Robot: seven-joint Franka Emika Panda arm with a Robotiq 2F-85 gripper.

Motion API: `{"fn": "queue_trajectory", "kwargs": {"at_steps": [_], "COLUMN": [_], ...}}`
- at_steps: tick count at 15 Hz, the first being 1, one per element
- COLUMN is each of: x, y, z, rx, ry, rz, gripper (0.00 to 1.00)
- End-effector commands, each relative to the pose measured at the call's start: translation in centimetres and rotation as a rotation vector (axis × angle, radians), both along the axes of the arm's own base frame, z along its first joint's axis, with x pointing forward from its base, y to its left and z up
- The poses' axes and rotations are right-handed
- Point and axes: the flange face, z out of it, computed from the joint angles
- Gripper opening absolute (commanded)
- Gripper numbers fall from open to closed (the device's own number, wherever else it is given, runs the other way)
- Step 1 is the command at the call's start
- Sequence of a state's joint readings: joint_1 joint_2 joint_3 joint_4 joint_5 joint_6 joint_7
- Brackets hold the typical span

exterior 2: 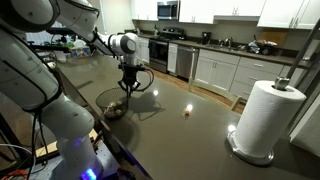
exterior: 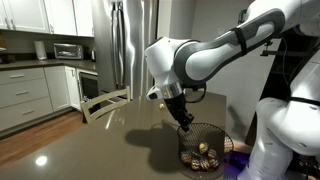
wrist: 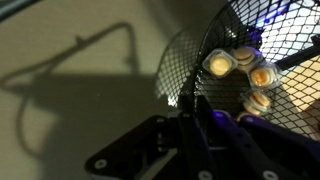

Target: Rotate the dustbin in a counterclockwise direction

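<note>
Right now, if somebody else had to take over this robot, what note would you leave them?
Gripper: down at the rim of the small round black wire-mesh dustbin; the pictures do not show whether it is clamped on the mesh.
Dustbin: upright on the dark glossy tabletop, brownish lumps inside.
Done: gripper placed at the rim; how far the bin has been turned cannot be told.
Left: confirm the grip, rotate the bin counterclockwise, let go.
The white paper towel roll stands far off.
</note>
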State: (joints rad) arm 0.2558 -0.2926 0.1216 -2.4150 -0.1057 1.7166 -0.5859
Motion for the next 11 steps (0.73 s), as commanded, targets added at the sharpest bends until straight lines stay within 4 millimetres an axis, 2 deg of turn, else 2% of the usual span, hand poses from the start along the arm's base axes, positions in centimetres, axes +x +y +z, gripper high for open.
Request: {"fn": "queue_trajectory", "kwargs": {"at_steps": [1, 4, 11], "x": [0.02, 0.02, 0.02], "y": [0.01, 0.00, 0.00], "z": [0.04, 0.04, 0.04], "rx": [0.000, 0.000, 0.000], "ry": [0.001, 0.001, 0.001], "rz": [-0.001, -0.001, -0.001], "gripper": [0.17, 0.35, 0.36]}}
